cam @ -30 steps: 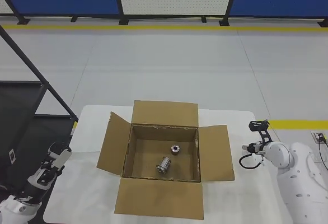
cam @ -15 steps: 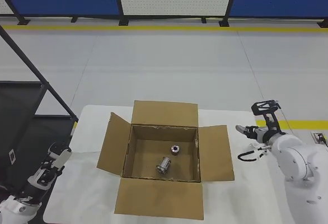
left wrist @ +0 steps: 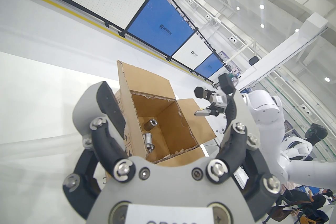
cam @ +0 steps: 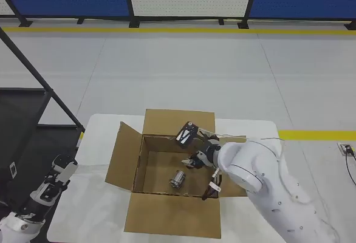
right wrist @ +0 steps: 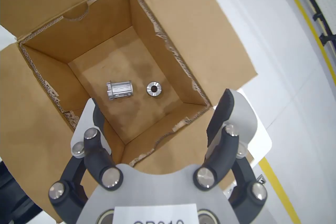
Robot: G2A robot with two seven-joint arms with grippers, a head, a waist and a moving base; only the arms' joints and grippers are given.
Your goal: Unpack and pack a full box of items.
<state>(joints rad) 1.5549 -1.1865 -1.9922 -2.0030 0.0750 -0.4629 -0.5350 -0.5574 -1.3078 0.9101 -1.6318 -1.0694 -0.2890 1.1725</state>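
Note:
An open cardboard box stands in the middle of the white table, all flaps folded out. On its floor lie a ribbed metal cylinder and a small metal ring, close together. My right gripper hangs open above the box's far right part, looking down into it, nothing between its fingers. My left gripper is open at the table's left edge, well away from the box, and sees both metal parts inside and the right gripper above.
A black frame and dark panel stand left of the table. Bare tabletop lies to the left and right of the box's flaps. Beyond the table is open grey floor with yellow lines.
The right arm has swung from the table's right edge leftward to above the box. The left arm and the two metal parts have not moved.

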